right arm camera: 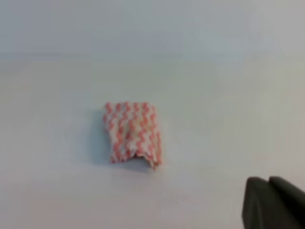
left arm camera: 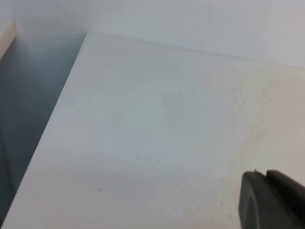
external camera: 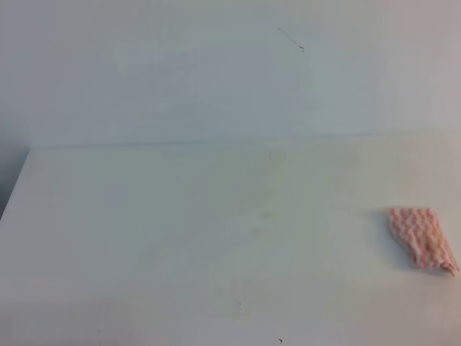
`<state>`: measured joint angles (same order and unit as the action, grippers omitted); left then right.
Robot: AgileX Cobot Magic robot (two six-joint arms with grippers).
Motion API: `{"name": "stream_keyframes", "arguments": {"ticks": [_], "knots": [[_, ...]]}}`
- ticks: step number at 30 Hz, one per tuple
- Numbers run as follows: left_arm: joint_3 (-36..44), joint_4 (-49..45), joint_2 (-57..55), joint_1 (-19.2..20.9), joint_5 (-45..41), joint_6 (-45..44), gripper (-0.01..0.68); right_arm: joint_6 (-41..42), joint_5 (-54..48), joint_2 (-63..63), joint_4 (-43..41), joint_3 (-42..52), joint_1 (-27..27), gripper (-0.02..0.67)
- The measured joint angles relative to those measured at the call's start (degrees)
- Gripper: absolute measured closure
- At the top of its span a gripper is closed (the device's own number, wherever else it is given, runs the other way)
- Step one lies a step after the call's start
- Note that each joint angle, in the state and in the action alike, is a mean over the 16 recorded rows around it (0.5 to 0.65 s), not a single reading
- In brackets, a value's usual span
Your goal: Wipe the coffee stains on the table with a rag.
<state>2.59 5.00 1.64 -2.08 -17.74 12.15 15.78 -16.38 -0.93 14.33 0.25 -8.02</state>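
Observation:
The rag, red-pink and white zigzag, lies crumpled on the white table at the far right. It also shows in the right wrist view, well ahead and left of my right gripper. Only a dark corner of that gripper shows. No clear brown splash of coffee stains shows; only faint yellowish smears mark the table's middle, and a faint tan haze shows in the left wrist view. My left gripper shows as a dark corner above the bare table. Neither gripper appears in the exterior high view.
A plain white wall rises behind the table. The table's left edge drops to a dark gap. A tiny dark speck lies near the front edge.

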Motion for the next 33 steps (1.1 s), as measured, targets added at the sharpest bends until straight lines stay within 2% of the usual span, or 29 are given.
{"name": "stream_keyframes", "arguments": {"ticks": [4, 19, 33], "knots": [[0.0, 0.0, 0.0, 0.0, 0.0, 0.0, 0.672, -2.0, -2.2, 0.0, -2.4, 0.0, 0.0, 0.650], [0.0, 0.0, 0.0, 0.0, 0.0, 0.0, 0.672, -18.8, -3.0, 0.0, -15.8, 0.0, 0.0, 0.650], [0.0, 0.0, 0.0, 0.0, 0.0, 0.0, 0.672, -18.8, -2.8, 0.0, -16.1, 0.0, 0.0, 0.650]]}}
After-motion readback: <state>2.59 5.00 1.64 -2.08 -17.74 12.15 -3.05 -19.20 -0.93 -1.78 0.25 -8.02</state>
